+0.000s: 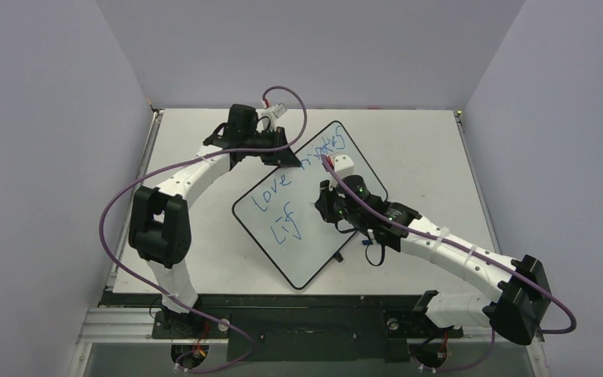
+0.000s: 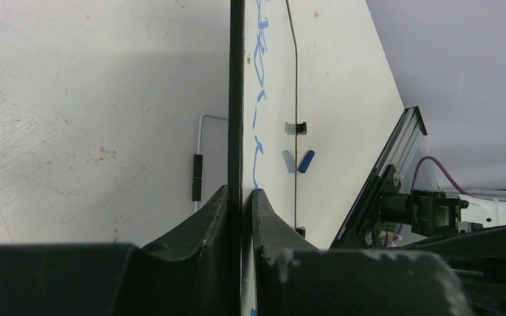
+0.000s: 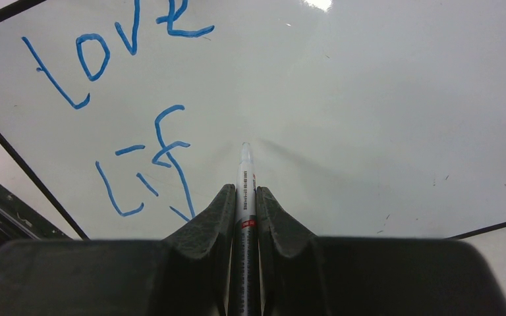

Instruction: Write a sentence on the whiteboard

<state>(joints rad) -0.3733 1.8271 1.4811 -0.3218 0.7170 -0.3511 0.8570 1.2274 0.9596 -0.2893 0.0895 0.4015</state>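
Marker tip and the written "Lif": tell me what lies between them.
Only bare whiteboard: in the right wrist view an unmarked strip separates the marker tip from the sentence.

The matte white tabletop (image 1: 416, 149) is scuffed and stained, and a metal rail (image 2: 395, 151) runs along its edge. Pale grey walls (image 1: 47, 118) stand at its left, far and right edges. A small blue cap (image 2: 306, 160) lies near the railed edge. A thin white wire with a black sleeve (image 2: 197, 178) lies on bare tabletop. A marker (image 3: 244, 168), pale tip forward, is pinched in the right claw (image 3: 244, 192).
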